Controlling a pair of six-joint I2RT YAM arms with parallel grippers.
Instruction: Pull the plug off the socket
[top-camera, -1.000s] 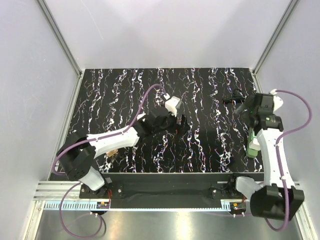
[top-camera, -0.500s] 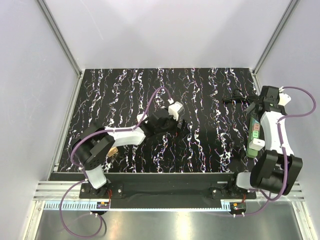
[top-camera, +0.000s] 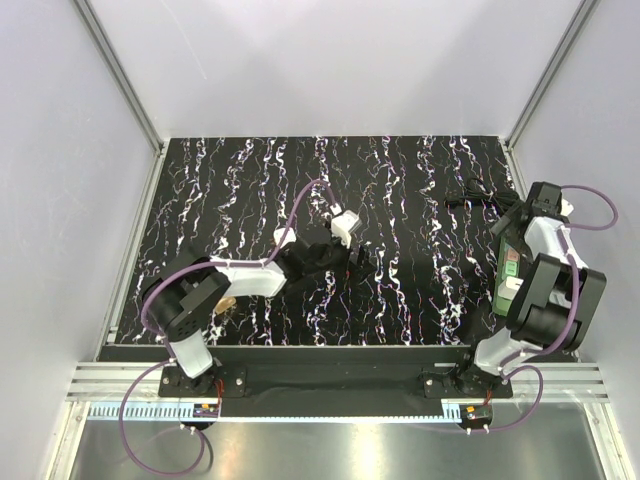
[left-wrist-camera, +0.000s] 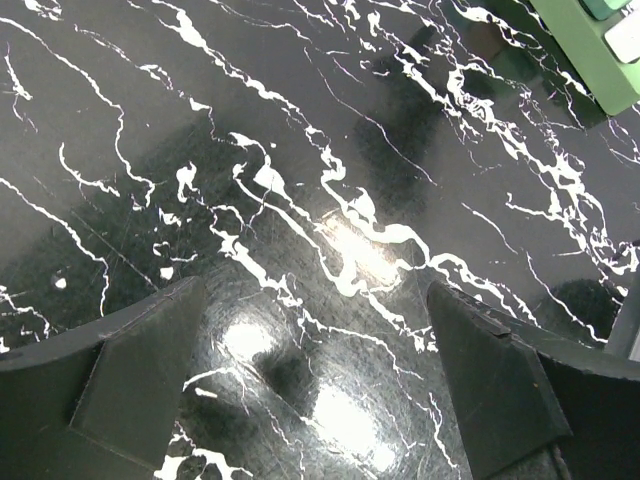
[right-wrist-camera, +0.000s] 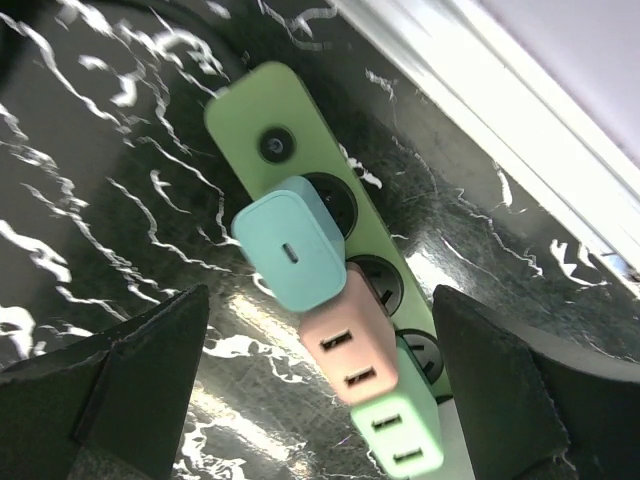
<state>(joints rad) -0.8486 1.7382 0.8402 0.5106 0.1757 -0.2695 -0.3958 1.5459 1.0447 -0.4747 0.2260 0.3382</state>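
The socket (right-wrist-camera: 262, 110) is a long green power strip with round black outlets, lying by the table's right edge (top-camera: 507, 290). Several plugs sit in a row in it: a light-blue plug (right-wrist-camera: 293, 255), a pink plug (right-wrist-camera: 351, 346) and a pale-green plug (right-wrist-camera: 403, 438). My right gripper (right-wrist-camera: 320, 296) hovers above these plugs, open and empty, its fingers (right-wrist-camera: 135, 375) either side of the row; in the top view it (top-camera: 517, 228) is over the strip's far end. My left gripper (top-camera: 357, 263) is open and empty over bare table at mid-table (left-wrist-camera: 315, 290). A corner of the strip (left-wrist-camera: 590, 45) shows there.
A black cable (top-camera: 470, 194) lies coiled just beyond the strip's far end. The right wall rail (right-wrist-camera: 520, 130) runs close beside the strip. A small brownish object (top-camera: 226, 303) lies near the left arm's base. The table is black marble-patterned (top-camera: 250, 190).
My right arm has folded back and its gripper has come over the power strip's far end, pointing down at the plugs. My left gripper has shifted slightly at mid-table.
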